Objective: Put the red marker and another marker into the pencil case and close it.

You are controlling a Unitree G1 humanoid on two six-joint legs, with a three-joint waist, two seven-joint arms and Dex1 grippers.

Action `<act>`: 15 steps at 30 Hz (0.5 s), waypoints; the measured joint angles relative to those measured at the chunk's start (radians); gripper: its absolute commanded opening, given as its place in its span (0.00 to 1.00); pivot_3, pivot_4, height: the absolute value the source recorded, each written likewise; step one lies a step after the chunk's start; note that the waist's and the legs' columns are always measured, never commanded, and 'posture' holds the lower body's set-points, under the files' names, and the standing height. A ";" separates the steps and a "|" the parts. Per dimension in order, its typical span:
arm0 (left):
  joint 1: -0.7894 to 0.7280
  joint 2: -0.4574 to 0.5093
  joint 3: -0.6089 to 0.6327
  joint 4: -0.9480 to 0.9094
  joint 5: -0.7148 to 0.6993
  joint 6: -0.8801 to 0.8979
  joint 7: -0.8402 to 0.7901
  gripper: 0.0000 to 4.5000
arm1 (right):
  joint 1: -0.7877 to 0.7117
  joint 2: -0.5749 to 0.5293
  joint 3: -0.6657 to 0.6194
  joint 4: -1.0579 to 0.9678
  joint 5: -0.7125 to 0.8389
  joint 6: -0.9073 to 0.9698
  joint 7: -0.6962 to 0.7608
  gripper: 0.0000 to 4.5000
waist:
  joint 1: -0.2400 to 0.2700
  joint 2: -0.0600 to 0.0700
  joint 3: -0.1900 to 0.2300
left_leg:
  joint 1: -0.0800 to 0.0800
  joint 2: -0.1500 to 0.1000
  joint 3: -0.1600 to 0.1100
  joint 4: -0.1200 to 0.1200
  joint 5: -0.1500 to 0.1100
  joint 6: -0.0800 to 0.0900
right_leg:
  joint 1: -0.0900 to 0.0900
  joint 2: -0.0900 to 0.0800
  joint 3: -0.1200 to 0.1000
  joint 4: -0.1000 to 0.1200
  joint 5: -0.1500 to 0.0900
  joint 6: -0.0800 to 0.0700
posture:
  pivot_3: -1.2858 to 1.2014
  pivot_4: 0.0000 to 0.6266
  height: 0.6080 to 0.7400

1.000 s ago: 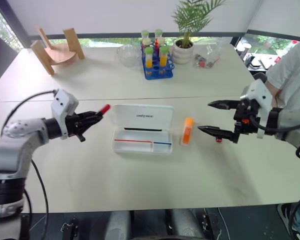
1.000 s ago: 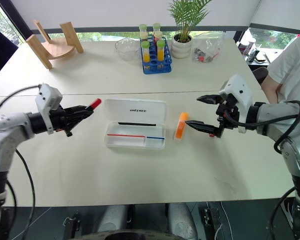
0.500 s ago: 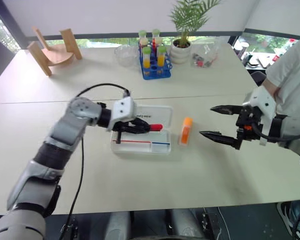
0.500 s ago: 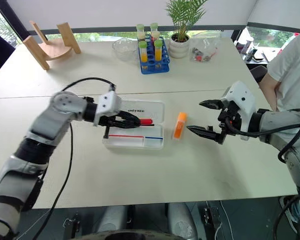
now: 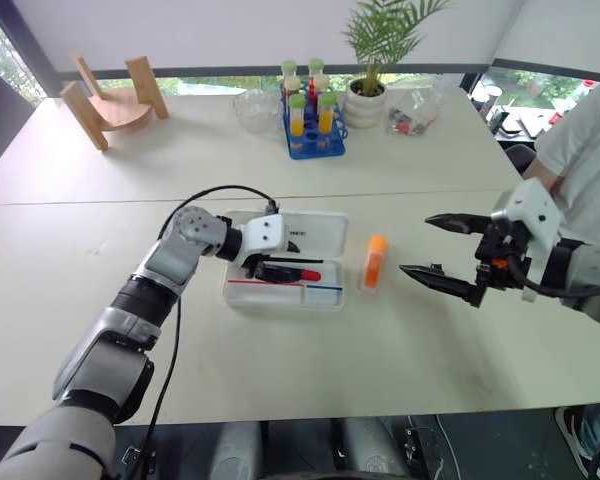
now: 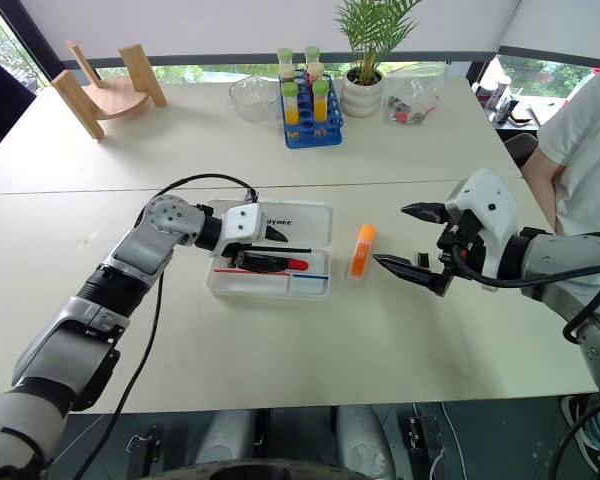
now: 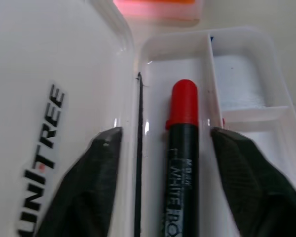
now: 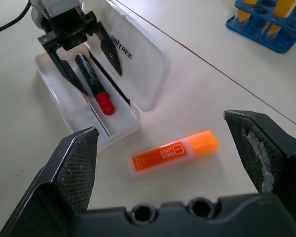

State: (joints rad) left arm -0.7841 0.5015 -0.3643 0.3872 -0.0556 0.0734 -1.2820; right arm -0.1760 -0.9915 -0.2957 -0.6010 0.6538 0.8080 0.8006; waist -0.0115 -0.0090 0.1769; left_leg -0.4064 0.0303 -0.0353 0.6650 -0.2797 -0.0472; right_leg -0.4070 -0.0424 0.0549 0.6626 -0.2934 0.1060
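The pencil case (image 5: 318, 228) lies open mid-table, its lid with black lettering folded back. The red marker (image 7: 181, 143) lies inside its tray, red cap toward the orange highlighter. My left gripper (image 7: 166, 134) is open, low over the tray, one finger on each side of the marker's black barrel, neither touching it. The right wrist view shows the same: the left fingers (image 8: 111, 54) spread apart around the marker (image 8: 93, 84). The orange highlighter (image 5: 375, 260) lies on the table just right of the case. To the right of the highlighter, my right gripper (image 5: 418, 245) hovers wide open and empty.
A thin red stripe and a blue stripe run along the divider in the case's tray. At the back stand a blue tube rack (image 5: 315, 125), a potted plant (image 5: 365, 100), a glass bowl (image 5: 255, 105), a plastic bag (image 5: 415, 110) and a wooden stand (image 5: 110, 95). A person (image 5: 590, 140) stands at the right.
My left gripper carried the red marker from left of the case into its tray, sank and opened; the marker now lies loose there. The right gripper stayed put.
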 measured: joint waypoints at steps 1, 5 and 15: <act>0.020 0.010 0.019 -0.048 -0.031 0.043 -0.012 0.99 | -0.008 0.000 0.007 0.009 -0.002 -0.006 0.004 1.00 | -0.003 0.000 0.000 | 0.000 0.000 0.000 0.000 0.000 0.000 | 0.000 0.000 0.000 0.000 0.000 0.000 | 0.52 0.24 1.00; 0.098 0.081 0.123 -0.254 -0.179 0.227 -0.040 0.99 | -0.094 0.022 0.048 0.081 -0.018 -0.061 0.023 1.00 | -0.013 0.000 0.000 | 0.001 0.002 0.000 0.000 0.000 0.000 | -0.001 0.001 0.000 0.002 0.000 0.000 | 0.52 0.24 1.00; 0.361 0.275 0.456 -0.672 -0.467 0.591 0.092 0.99 | -0.070 -0.012 0.069 0.246 -0.096 -0.137 0.104 1.00 | 0.002 0.000 0.000 | 0.000 0.001 0.000 0.000 0.000 0.000 | 0.000 -0.001 0.000 0.001 0.000 0.000 | 0.52 0.24 1.00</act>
State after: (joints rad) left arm -0.4229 0.7768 0.0917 -0.2848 -0.5225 0.6642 -1.1898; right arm -0.2460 -1.0034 -0.2263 -0.3555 0.5580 0.6708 0.9046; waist -0.0092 -0.0088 0.1771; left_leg -0.4061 0.0308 -0.0352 0.6651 -0.2797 -0.0473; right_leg -0.4067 -0.0437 0.0549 0.6633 -0.2935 0.1059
